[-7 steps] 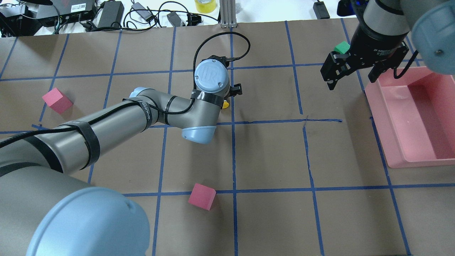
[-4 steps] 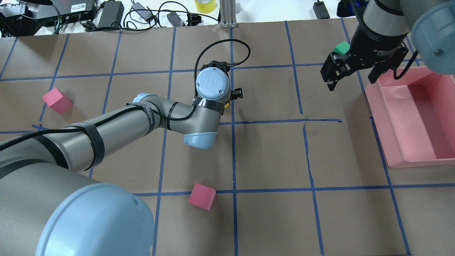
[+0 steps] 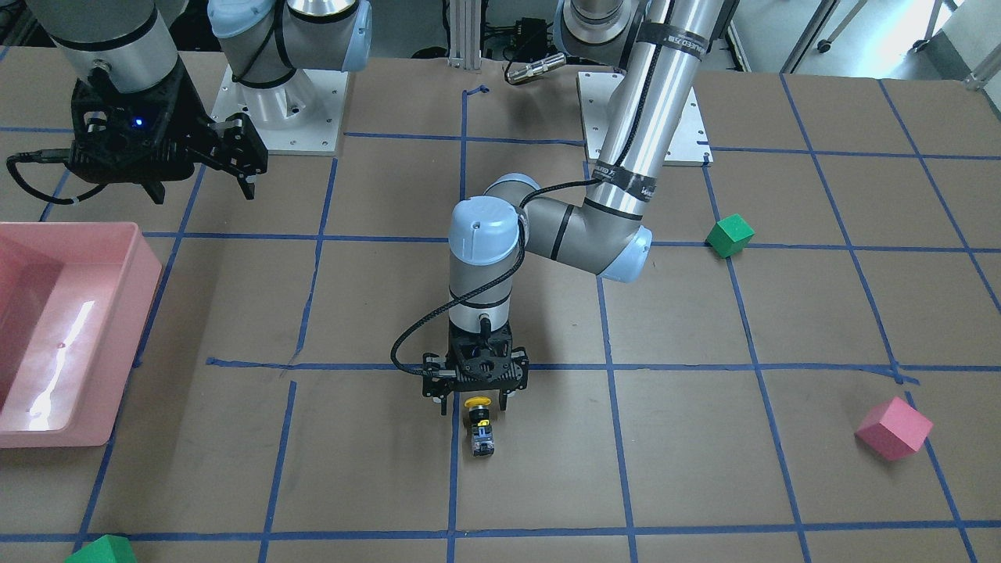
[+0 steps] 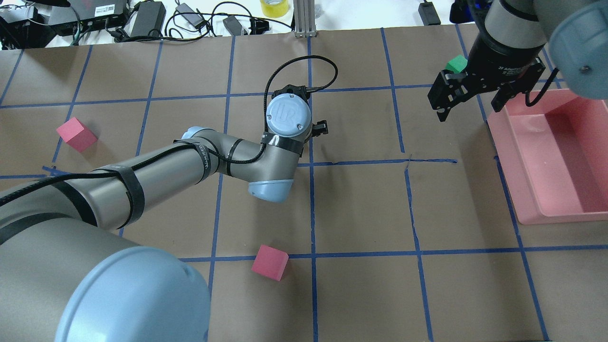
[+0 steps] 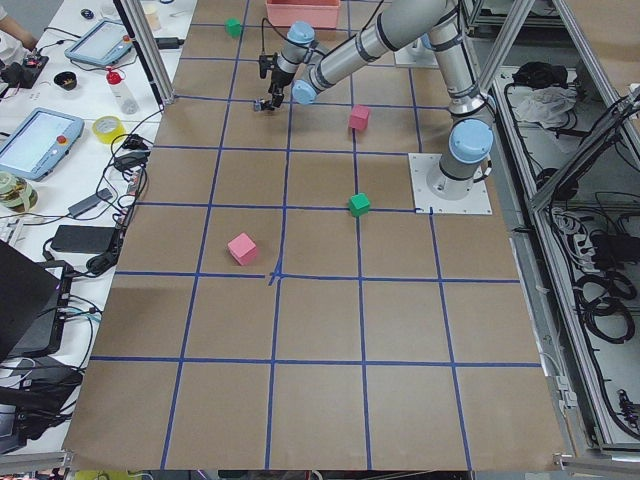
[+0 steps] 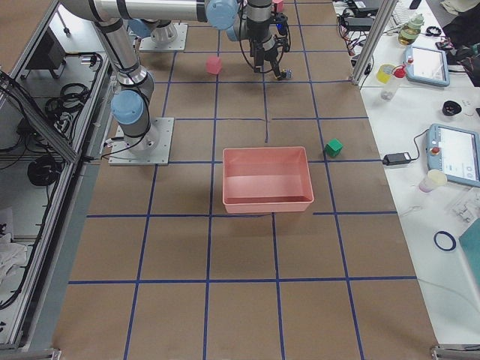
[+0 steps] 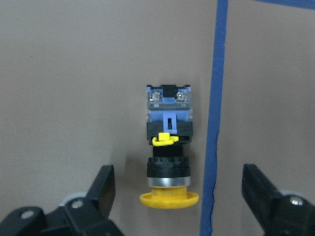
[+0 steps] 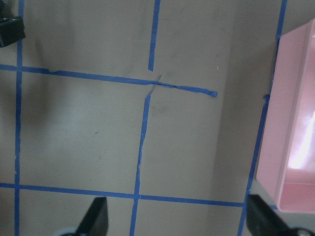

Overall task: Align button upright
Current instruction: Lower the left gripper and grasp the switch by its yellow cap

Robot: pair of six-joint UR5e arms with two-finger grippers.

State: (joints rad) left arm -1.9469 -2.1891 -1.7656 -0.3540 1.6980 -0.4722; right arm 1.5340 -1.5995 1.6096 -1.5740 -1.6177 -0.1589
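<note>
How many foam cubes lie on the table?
4. Far pink cube, on the robot's left; near green cube, also left; near pink cube, centre; far green cube, right. Others may be hidden.

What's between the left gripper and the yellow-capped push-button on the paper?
Nothing visible. The left gripper is open over the yellow-capped, black-bodied push-button, which lies on its side on bare brown paper; only a flat blue tape line runs beside it.

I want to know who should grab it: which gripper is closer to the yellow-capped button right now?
Left. The left gripper hangs open right at the button, at its yellow cap. The right gripper is far off, near the pink bin.
</note>
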